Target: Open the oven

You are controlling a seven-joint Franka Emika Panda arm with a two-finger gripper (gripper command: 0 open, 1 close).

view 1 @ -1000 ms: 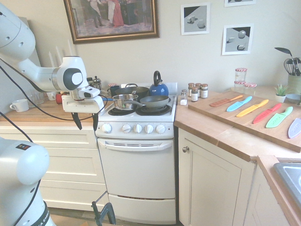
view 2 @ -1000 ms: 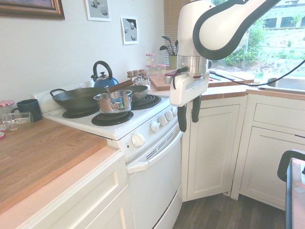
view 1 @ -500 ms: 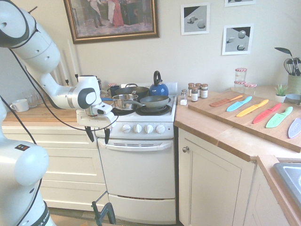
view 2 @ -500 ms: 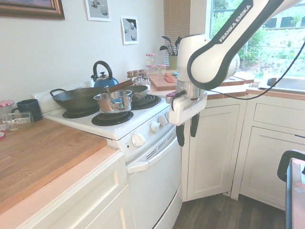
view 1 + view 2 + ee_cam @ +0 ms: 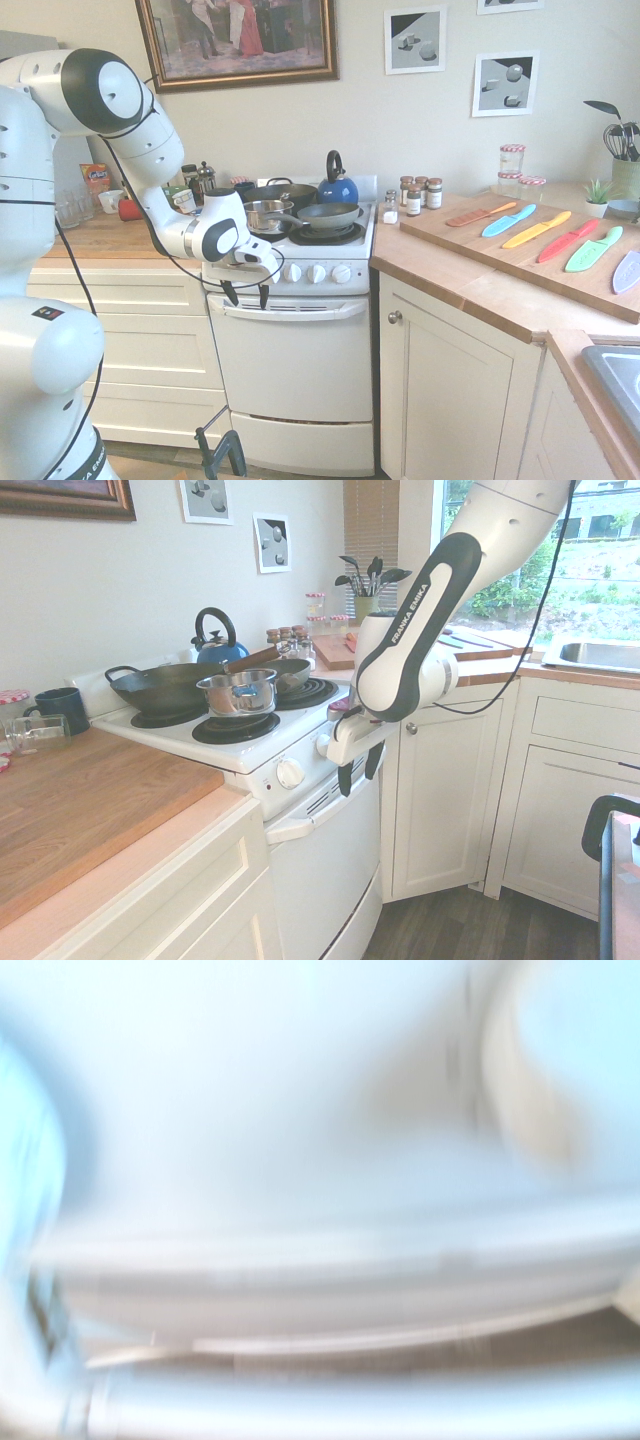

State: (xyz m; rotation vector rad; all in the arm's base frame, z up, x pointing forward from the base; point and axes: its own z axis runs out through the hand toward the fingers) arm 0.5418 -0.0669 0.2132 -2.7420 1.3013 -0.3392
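— Where's the oven [image 5: 295, 370] from where you're standing?

— Straight ahead, between the cream cabinets, door shut. Pans and a blue kettle [image 5: 337, 186] sit on the burners above it. The wide white bar handle [image 5: 288, 308] runs across the top of the door, just under the row of knobs [image 5: 305, 272].

— And the hand [image 5: 247, 294]?

— It hangs in front of the left end of that handle, fingers pointing down and spread apart, holding nothing. From the other side the hand [image 5: 356, 774] looks to be level with the knob panel, its tips just above the bar handle [image 5: 325, 803]. The wrist view is too blurred to help.

— So what would make a good job of it?

— I'd say it should come down until one finger slips behind the bar and the other stays in front, then close. It sits far to the left, so moving toward the middle would pull the door more evenly. It also needs to keep clear of the leftmost knob, and to pull outward and down in an arc, following the hinge.
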